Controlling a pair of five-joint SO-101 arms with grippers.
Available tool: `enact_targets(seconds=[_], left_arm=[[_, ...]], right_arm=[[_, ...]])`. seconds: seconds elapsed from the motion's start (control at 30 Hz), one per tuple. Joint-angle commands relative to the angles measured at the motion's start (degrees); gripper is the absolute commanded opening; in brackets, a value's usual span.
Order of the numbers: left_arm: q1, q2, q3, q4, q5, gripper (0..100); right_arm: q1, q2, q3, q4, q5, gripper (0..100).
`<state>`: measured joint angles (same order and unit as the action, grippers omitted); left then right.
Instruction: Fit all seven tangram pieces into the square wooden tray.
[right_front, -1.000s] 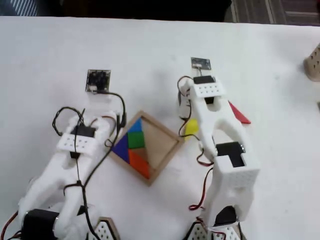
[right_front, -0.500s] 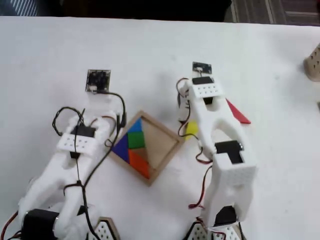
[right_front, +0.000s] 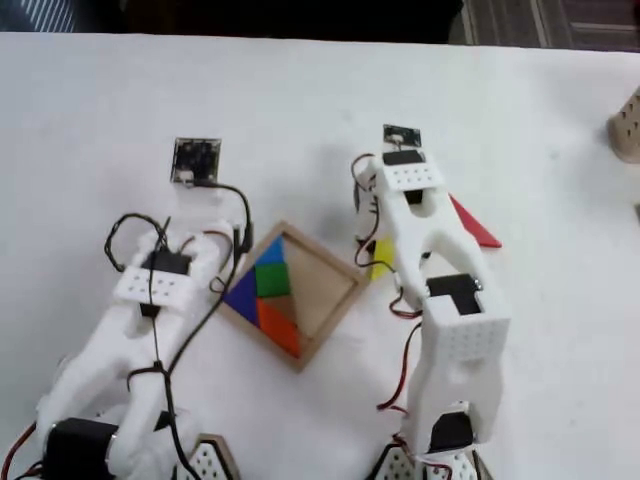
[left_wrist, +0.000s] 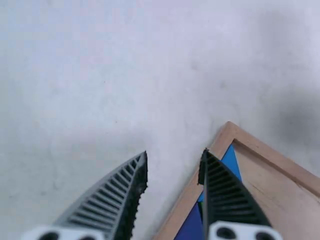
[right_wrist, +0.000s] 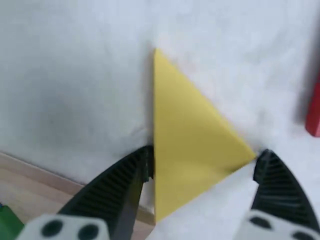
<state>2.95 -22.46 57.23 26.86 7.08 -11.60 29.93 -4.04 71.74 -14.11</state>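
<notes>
The square wooden tray (right_front: 335, 298) lies cornerwise between the two arms. It holds blue (right_front: 271, 250), green (right_front: 271, 278), dark blue (right_front: 243, 295) and orange (right_front: 281, 328) pieces. In the right wrist view my right gripper (right_wrist: 205, 160) is open, one finger on each side of the yellow triangle (right_wrist: 190, 140) lying on the table beside the tray's edge (right_wrist: 30, 172). The right arm (right_front: 440, 270) covers most of that yellow triangle (right_front: 381, 258). A red triangle (right_front: 472, 226) lies further right. My left gripper (left_wrist: 172, 162) is open and holds nothing, just outside the tray's corner (left_wrist: 229, 129).
The white table stretches open behind and to the left of the tray. A pegged wooden block (right_front: 627, 125) stands at the far right edge. Loose cables (right_front: 395, 300) hang from both arms near the tray.
The right arm has shifted slightly toward the tray and over the yellow triangle, hiding more of it. The left arm and the tray have not moved.
</notes>
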Motion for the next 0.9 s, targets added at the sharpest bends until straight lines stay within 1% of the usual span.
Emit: enact_targets(seconds=[0.0,0.17,0.43,0.53,0.73,0.87], left_arm=[[-0.75,-0.22,-2.99,-1.85,-0.7,18],[-0.75,-0.22,-2.99,-1.85,-0.7,18],[-0.75,-0.22,-2.99,-1.85,-0.7,18],[-0.75,-0.22,-2.99,-1.85,-0.7,18],[-0.75,-0.22,-2.99,-1.85,-0.7,18],[-0.75,-0.22,-2.99,-1.85,-0.7,18]], right_arm=[[1.8,-0.04,-3.34,0.4,-0.18,31.0],[1.98,-0.04,-3.43,0.22,-0.09,24.8],[1.98,-0.13,-3.43,0.22,0.0,24.5],[1.98,-0.4,-3.43,0.22,1.76,24.5],[1.98,-0.84,-3.6,0.4,2.46,24.5],[1.98,-3.38,-3.52,0.31,6.24,24.5]])
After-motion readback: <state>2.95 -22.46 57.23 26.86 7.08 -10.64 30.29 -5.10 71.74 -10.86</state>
